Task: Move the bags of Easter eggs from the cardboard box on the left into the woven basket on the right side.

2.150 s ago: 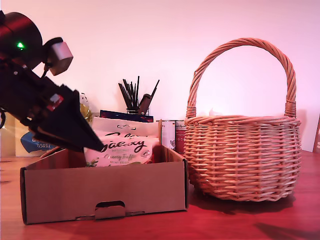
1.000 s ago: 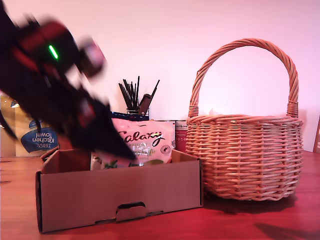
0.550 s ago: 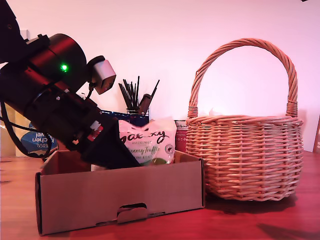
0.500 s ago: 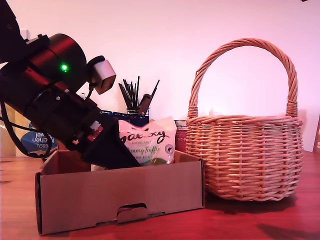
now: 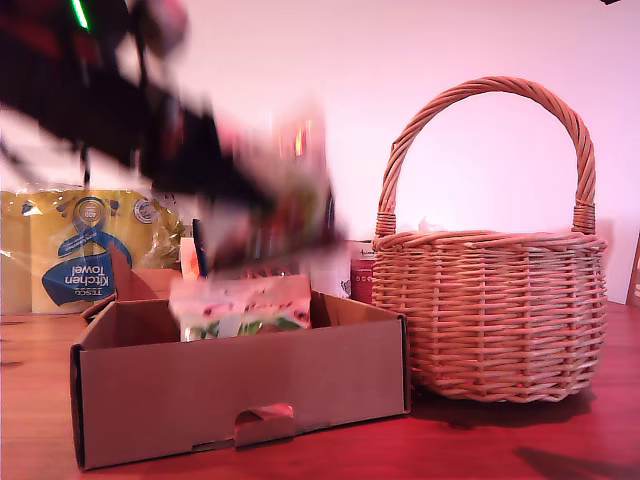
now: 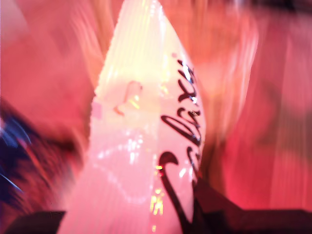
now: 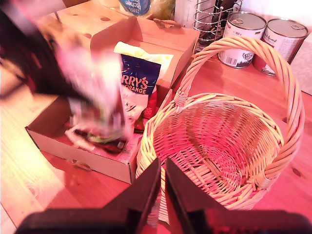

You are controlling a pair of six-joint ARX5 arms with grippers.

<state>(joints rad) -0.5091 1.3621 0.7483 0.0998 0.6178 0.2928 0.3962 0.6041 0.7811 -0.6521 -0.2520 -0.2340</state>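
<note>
Exterior view: a blurred dark arm sweeps in from that view's left, its first gripper (image 5: 262,205) carrying a smeared Galaxy bag (image 5: 290,200) above the box (image 5: 240,385); another pale bag (image 5: 240,305) stands inside the box; the basket (image 5: 490,310) sits at that view's right, just beside the box; a yellow towel pack (image 5: 80,250) stands behind.

First wrist view: the Galaxy bag (image 6: 146,146) fills the frame, pinched between the jaws; the rest is blur.

Second wrist view: the second gripper (image 7: 162,187) hovers over the basket (image 7: 214,146), jaws almost closed, holding nothing; the basket looks empty; a blue Terry's bag (image 7: 139,83) lies in the box (image 7: 97,151).

Judged step: carrying; next, travel over the basket rim, clear of the handle, then release.
</note>
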